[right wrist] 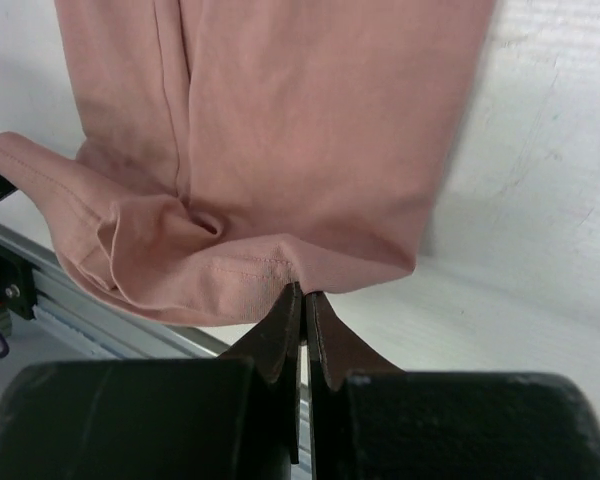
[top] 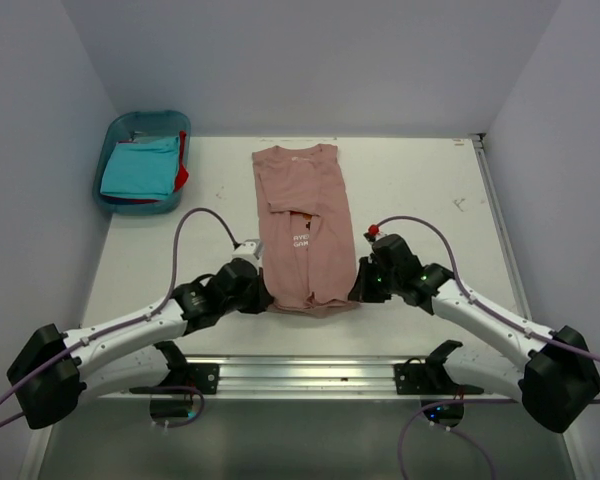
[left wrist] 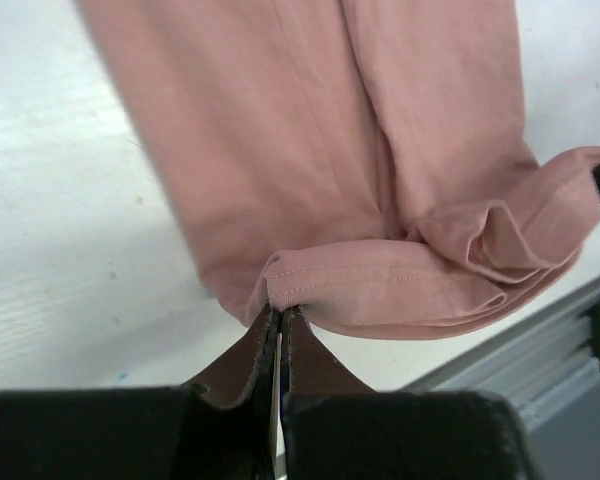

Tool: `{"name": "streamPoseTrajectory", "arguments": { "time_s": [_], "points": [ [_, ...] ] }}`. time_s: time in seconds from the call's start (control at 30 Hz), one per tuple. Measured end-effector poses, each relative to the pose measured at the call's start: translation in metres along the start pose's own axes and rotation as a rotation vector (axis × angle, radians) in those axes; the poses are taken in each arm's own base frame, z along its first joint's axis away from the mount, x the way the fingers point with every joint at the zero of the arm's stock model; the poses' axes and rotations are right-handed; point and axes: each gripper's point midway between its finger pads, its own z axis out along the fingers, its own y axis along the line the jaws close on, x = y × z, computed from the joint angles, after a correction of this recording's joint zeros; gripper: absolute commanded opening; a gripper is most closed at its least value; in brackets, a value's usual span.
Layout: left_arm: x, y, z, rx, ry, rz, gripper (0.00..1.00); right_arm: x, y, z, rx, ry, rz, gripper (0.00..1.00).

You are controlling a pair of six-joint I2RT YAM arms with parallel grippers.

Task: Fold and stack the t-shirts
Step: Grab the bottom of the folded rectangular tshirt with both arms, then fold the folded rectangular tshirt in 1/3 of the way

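Surroundings: blue bin (top: 120, 133) sits in the far-left corner of the tabletop (top: 430, 190), well apart from the work area. In it I see a folded turquoise t-shirt (top: 140, 168) on top and a red t-shirt (top: 183, 174) poking out at its right side. An aluminium rail (top: 310, 372) runs along the near edge, just below the cloth. Purple cables (top: 195, 222) loop off both wrists, clear of the cloth. Nothing lies on or across the shirt itself.

Pink t-shirt (top: 305, 225) lies mid-tabletop, folded lengthwise into a narrow strip. Its long axis runs near to far, tilted slightly, with the far end a bit further left than the near end. The collar end points to the far wall and the hem end points at me. A sleeve is tucked in across the chest and small white text shows mid-strip.

Left gripper (left wrist: 280, 312) is pressed together, pinching the near-left hem corner, with the stitched edge puckered at its tips. Right gripper (right wrist: 302, 292) is likewise clamped on the near-right hem corner. Between the two pinch points the hem is slack and bunches into a rolled fold. In both wrist views that hem end is near the rail. The corners are lifted off the surface.
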Motion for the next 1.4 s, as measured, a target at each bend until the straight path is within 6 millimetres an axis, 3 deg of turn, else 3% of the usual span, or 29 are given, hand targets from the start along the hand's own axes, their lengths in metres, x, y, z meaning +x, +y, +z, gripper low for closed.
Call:
{"name": "streamPoseTrajectory", "arguments": {
  "time_s": [0.17,0.4,0.63,0.67,0.7,0.73,0.8,0.83,0.87,0.97,1.07,1.23,1.33,1.4],
  "points": [
    [-0.024,0.008,0.004,-0.081,-0.073,0.077,0.0,-0.031,0.006,0.003,0.041,-0.061,-0.057,0.0],
    [-0.061,0.023,0.021,-0.163,-0.133,0.135,0.0,-0.092,0.016,0.013,0.074,-0.151,-0.098,0.0],
    [-0.133,0.049,0.048,-0.248,-0.215,0.121,0.0,-0.159,0.012,0.037,0.118,-0.199,-0.101,0.0],
    [-0.146,0.048,0.053,-0.247,-0.23,0.12,0.01,-0.169,0.009,0.041,0.13,-0.201,-0.096,0.1],
    [-0.159,0.048,0.058,-0.246,-0.248,0.117,0.14,-0.179,0.006,0.047,0.142,-0.206,-0.09,0.33],
    [-0.171,0.048,0.064,-0.243,-0.262,0.118,0.51,-0.19,0.002,0.053,0.164,-0.214,-0.081,0.43],
    [-0.191,0.051,0.075,-0.242,-0.283,0.112,0.76,-0.209,-0.006,0.065,0.204,-0.226,-0.083,0.53],
    [-0.199,0.053,0.082,-0.242,-0.284,0.108,0.98,-0.217,-0.01,0.072,0.228,-0.232,-0.082,0.59],
    [-0.206,0.053,0.088,-0.24,-0.287,0.105,1.0,-0.224,-0.014,0.079,0.25,-0.237,-0.077,0.65],
    [-0.22,0.056,0.098,-0.242,-0.298,0.087,1.0,-0.227,-0.025,0.09,0.304,-0.238,-0.072,0.7],
    [-0.222,0.053,0.089,-0.231,-0.32,0.086,1.0,-0.227,-0.031,0.087,0.331,-0.259,-0.076,0.71],
    [-0.225,0.042,0.055,-0.19,-0.386,0.077,1.0,-0.213,-0.035,0.066,0.333,-0.284,-0.079,0.71],
    [-0.221,0.037,0.045,-0.158,-0.389,0.066,1.0,-0.206,-0.033,0.052,0.316,-0.302,-0.079,0.71],
    [-0.207,0.039,0.048,-0.148,-0.348,0.058,1.0,-0.199,-0.031,0.044,0.296,-0.305,-0.077,0.71]
  ]
}}
